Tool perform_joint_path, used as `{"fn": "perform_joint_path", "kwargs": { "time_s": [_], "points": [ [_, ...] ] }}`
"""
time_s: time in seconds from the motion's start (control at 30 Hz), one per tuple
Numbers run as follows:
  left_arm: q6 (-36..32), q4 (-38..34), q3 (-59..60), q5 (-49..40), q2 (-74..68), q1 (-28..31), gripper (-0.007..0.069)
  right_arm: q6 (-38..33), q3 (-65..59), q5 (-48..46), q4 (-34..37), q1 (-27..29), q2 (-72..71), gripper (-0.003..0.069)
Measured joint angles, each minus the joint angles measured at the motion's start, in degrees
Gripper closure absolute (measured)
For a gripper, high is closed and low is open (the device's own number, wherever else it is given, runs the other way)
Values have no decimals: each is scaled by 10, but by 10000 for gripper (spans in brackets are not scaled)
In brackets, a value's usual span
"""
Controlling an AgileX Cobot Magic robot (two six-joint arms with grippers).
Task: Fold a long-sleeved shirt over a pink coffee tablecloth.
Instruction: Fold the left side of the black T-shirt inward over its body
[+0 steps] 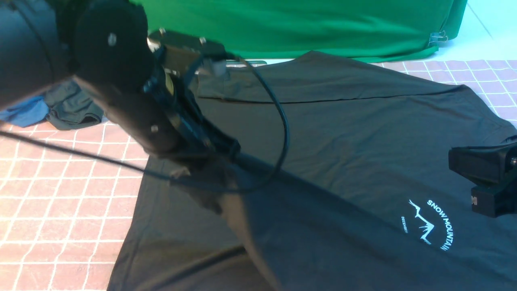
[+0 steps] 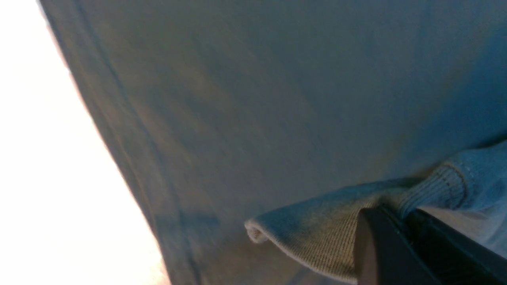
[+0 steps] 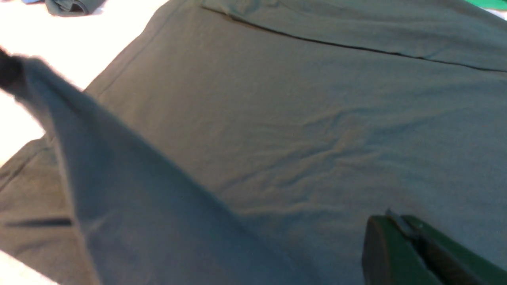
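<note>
**A:** Nearest us, what do we make of the left gripper (image 2: pixel 400 217)?

**B:** Its wrist view gives us what the front cannot. Two black fingers (image 2: pixel 372 245) are pinched on the ribbed cuff (image 2: pixel 435 190) of a sleeve, a fine, soft knit with its edge curled into a small roll. From the front we see only the sleeve (image 1: pixel 250 226), rising as a taut ridge from the near edge up to that arm.

**A:** And the right gripper (image 3: pixel 398 223)?

**B:** The front shows us just a boxy black part of that arm at the right edge. Its own camera shows the fingers pressed together with nothing between them, over the shirt's body. Whether they touch it we cannot tell.

**A:** Where does the shirt (image 1: pixel 343 161) lie?

**B:** It is spread flat on the tablecloth (image 1: pixel 60 202), a pink cloth with a thin white grid. The shirt is black and matte, softly wrinkled in the middle, and we read a white mountain print (image 1: pixel 430 224) at the near right. Farther off, a flat band of it is folded over the body with a straight edge.

**A:** Beyond that?

**B:** On the tablecloth's far left we see a small dark garment (image 1: pixel 72 109) bunched beside a blue garment (image 1: pixel 24 111). Farthest is a smooth green cloth (image 1: pixel 303 24).
</note>
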State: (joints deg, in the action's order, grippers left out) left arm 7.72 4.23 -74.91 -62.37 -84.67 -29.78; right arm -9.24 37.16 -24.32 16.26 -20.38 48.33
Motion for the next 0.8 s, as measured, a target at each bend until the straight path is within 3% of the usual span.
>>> {"fn": "perform_joint_path", "kwargs": {
  "time_s": [0.3, 0.8],
  "points": [
    [-20, 0, -73, 19, -79, 82, 592, 0, 0, 8, 2, 0, 0, 610],
    [-61, 42, -87, 121, -157, 110, 592, 0, 0, 9, 4, 0, 0, 607]
  ]
}}
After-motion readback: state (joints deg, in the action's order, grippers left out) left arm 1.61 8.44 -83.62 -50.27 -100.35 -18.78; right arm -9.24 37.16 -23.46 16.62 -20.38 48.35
